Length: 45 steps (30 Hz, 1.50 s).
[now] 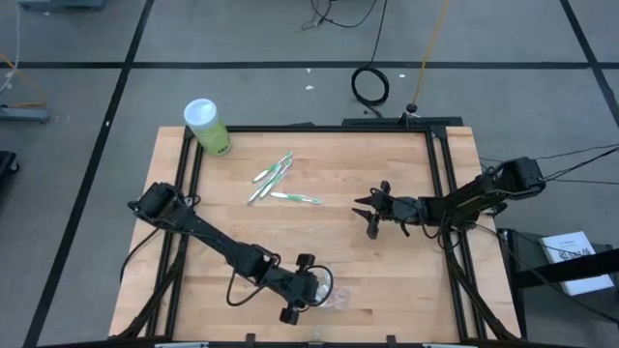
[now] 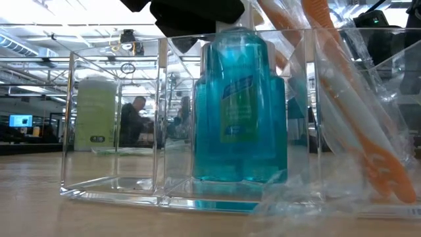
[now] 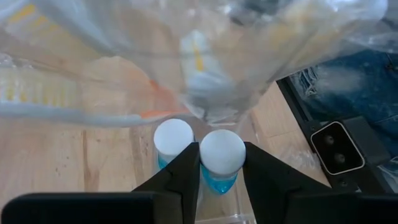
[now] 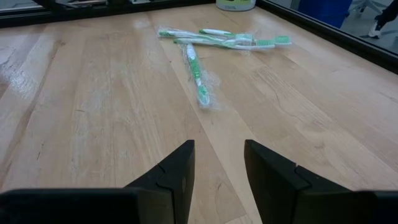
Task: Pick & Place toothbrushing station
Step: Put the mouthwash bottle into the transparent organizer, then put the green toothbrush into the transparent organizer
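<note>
A clear box with compartments (image 2: 112, 118) stands near the table's front edge. Two blue white-capped tubes (image 2: 240, 112) stand upright in one compartment. My left gripper (image 3: 221, 150) is shut on one tube (image 3: 222, 155); the other tube (image 3: 173, 142) stands right beside it. A clear crinkly pouch (image 3: 261, 56) with orange-white toothbrushes (image 2: 378, 164) leans in the box next to them. Several wrapped green-white toothbrushes (image 1: 279, 184) lie flat on the table's far half. My right gripper (image 1: 370, 208) hovers open at mid-right, nothing between its fingers (image 4: 180, 162). My left gripper pinches one blue tube between its two fingers, at the tube's top just under the white cap (image 3: 222, 177). The fingers slant down from the table's left side. The tube stands upright inside the clear box, beside the second tube; its lower end is in plain sight below the fingers.
A green-white canister (image 1: 206, 126) stands at the table's far left corner. Bare wood lies between the loose toothbrushes (image 4: 199, 68) and the box. A black frame rail (image 1: 445, 193) runs along the table's right side.
</note>
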Tool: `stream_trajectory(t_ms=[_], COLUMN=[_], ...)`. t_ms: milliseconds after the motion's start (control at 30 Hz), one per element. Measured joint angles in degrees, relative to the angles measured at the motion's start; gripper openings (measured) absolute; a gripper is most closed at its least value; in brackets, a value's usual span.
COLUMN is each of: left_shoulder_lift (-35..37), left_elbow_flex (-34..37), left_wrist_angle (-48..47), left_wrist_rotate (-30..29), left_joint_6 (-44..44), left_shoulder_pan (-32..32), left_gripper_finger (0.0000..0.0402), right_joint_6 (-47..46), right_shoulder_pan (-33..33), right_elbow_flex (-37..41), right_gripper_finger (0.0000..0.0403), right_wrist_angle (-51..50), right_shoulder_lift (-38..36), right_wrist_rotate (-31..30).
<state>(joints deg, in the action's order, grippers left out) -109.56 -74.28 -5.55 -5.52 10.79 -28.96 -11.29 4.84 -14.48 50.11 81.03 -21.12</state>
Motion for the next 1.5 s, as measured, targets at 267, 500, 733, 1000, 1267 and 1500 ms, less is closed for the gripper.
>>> stream_trajectory(t_ms=[267, 500, 733, 1000, 1267, 1500], left_shoulder_lift=[0.0, 0.0, 2.8, 9.0, 18.8, 23.9], left_elbow_flex=[0.0, 0.0, -0.3, -0.4, -0.4, -0.5], left_wrist_angle=[0.0, -0.1, -0.7, -1.0, -10.6, -25.0], left_wrist_rotate=[0.0, 0.0, -0.3, -0.8, -12.1, -29.2], left_joint_6=[0.0, -0.1, -0.2, -2.4, -3.9, -1.9], left_shoulder_pan=[0.0, 0.0, 0.1, 0.1, 0.1, 0.5], left_gripper_finger=[0.0159, 0.0173, 0.0175, 0.0175, 0.0175, 0.0175], right_joint_6=[0.0, 0.0, 0.0, 0.0, 0.0, 0.1], right_shoulder_pan=[0.0, 0.0, 0.0, 0.0, 0.0, 0.0], right_elbow_flex=[0.0, 0.0, 0.0, 0.0, 0.0, 0.0], right_gripper_finger=[0.0130, 0.0130, 0.0130, 0.0130, 0.0130, 0.0130], right_wrist_angle=[0.0, -0.1, -0.3, -0.3, -0.3, -0.3], right_shoulder_lift=[0.0, 0.0, 0.0, 0.0, 0.0, 0.0], right_wrist_rotate=[0.0, 0.0, 0.0, 0.0, 0.1, 0.2])
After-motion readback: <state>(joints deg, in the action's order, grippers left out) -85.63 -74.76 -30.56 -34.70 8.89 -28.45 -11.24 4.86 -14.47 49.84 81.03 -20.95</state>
